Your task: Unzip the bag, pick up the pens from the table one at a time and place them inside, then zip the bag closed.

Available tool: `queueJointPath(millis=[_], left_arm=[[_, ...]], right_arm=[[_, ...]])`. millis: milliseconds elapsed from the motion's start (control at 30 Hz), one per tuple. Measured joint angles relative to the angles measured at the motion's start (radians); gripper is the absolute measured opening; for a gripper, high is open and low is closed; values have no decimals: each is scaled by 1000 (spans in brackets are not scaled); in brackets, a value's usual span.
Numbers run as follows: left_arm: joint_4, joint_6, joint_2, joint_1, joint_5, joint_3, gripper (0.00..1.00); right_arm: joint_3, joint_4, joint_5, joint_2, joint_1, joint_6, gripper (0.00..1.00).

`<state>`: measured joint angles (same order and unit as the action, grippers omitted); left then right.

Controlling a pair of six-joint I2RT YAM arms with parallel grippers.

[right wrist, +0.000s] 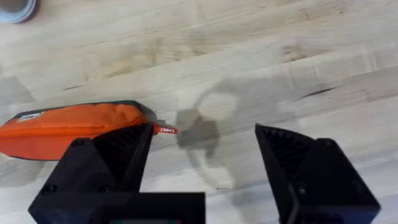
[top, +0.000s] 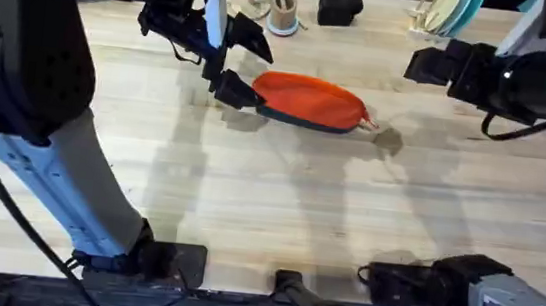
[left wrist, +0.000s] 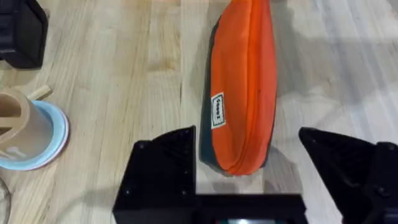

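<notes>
So your open left gripper (left wrist: 249,174) straddles the bag's (top: 310,100) near end, long axis running toward the pull tab (right wrist: 166,130), where your right gripper (right wrist: 202,162) hangs open.

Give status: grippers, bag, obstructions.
Left gripper open, straddling the bag's end. Right gripper open, above the table near the pull tab. Bag zipped, lying flat. Nothing blocking.
</notes>
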<state>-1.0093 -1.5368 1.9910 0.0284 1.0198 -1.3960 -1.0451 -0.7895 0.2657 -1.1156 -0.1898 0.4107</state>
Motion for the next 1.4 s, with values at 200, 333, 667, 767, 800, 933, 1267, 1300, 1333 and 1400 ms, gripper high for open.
queueJointPath(millis=[200, 333, 667, 767, 800, 933, 1267, 1300, 1333, 1400], left_arm=[[-22, 0, 0, 0, 5, -8, 993], [-113, -1, 0, 0, -7, -66, 993], [-387, 72, -20, 5, -197, -357, 995], [-391, 188, -29, 18, -279, -440, 995], [-392, 231, -30, 25, -306, -465, 995], [-390, 398, -31, 61, -396, -539, 995], [-345, 810, -31, 113, -484, -567, 995], [-346, 846, -31, 111, -490, -567, 995], [-346, 873, -31, 110, -494, -567, 995], [-346, 917, -31, 106, -499, -567, 995]], right_arm=[[0, 0, 0, 0, 0, 0, 997], [0, -7, -5, 4, 0, -5, 997], [0, -47, -27, 78, 0, -24, 997], [0, -47, -26, 98, 0, -24, 997], [0, -47, -27, 103, 0, -24, 997], [0, -47, -26, 122, 0, -31, 997], [0, -48, -16, 130, 0, -119, 997], [0, -48, -8, 130, 0, -124, 997], [0, -48, 2, 130, 0, -128, 997], [0, -48, 22, 130, 0, -132, 997]])
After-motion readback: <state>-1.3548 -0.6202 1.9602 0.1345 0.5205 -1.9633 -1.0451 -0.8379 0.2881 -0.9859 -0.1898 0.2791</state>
